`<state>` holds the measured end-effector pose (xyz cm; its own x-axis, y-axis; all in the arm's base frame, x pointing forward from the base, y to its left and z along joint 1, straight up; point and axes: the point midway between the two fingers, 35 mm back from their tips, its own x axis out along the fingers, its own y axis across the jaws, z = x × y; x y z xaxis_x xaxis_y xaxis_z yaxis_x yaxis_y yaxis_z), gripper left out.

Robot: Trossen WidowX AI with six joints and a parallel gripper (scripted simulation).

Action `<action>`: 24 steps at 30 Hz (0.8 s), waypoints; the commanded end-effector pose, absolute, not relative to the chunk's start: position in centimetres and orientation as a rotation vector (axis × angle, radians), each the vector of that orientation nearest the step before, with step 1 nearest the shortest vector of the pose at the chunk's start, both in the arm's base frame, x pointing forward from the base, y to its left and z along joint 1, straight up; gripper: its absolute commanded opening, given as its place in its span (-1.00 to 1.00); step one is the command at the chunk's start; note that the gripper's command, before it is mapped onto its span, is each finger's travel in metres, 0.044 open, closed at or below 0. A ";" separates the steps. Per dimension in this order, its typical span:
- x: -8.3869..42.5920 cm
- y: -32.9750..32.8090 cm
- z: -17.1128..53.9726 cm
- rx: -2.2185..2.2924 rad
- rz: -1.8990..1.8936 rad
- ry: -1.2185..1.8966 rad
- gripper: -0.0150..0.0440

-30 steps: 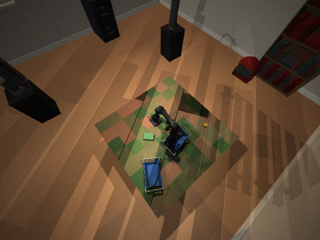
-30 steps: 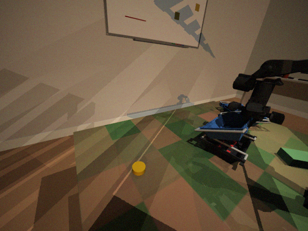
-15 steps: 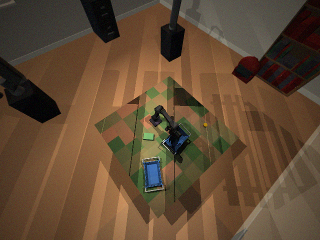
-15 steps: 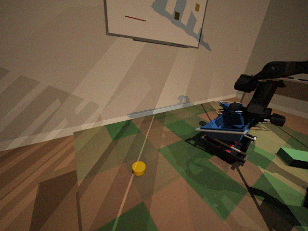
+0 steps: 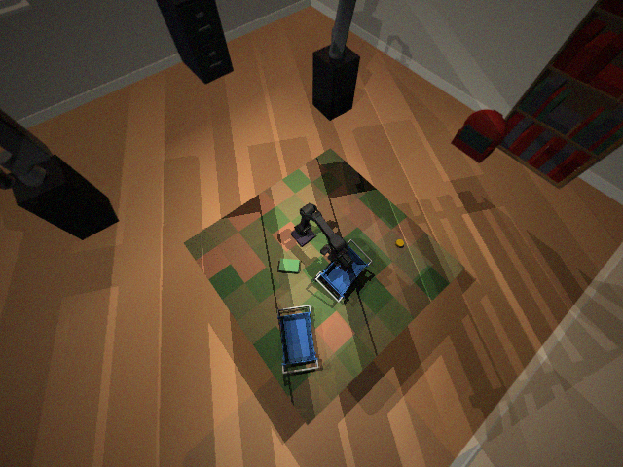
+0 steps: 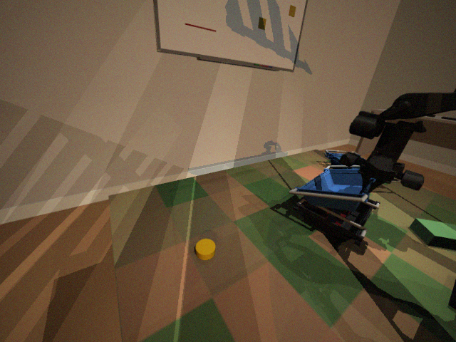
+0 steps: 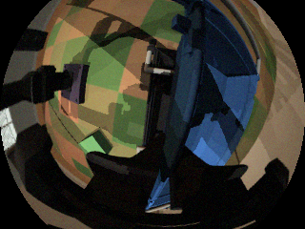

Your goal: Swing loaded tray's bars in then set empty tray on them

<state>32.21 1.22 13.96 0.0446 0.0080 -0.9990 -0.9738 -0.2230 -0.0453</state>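
Observation:
My gripper is shut on one long wall of the empty blue tray. That tray hangs just over the dark loaded tray and looks slightly tilted. Whether they touch is unclear. Red blocks show inside the loaded tray. One pale wire bar of the loaded tray appears swung in across its top near one end. The other is mostly hidden under the blue tray. The blue tray's own wire bars stick out at its ends.
Another blue tray with its bars out stands on the patchwork mat. A green block lies near the arm's base. A yellow disc lies on the other side of the held tray.

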 end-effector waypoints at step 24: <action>31.1 0.9 12.4 -1.388 1.355 1.073 -0.49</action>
<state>31.59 1.07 12.89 0.0503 0.0102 -0.9987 -0.9734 -0.2231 -0.0513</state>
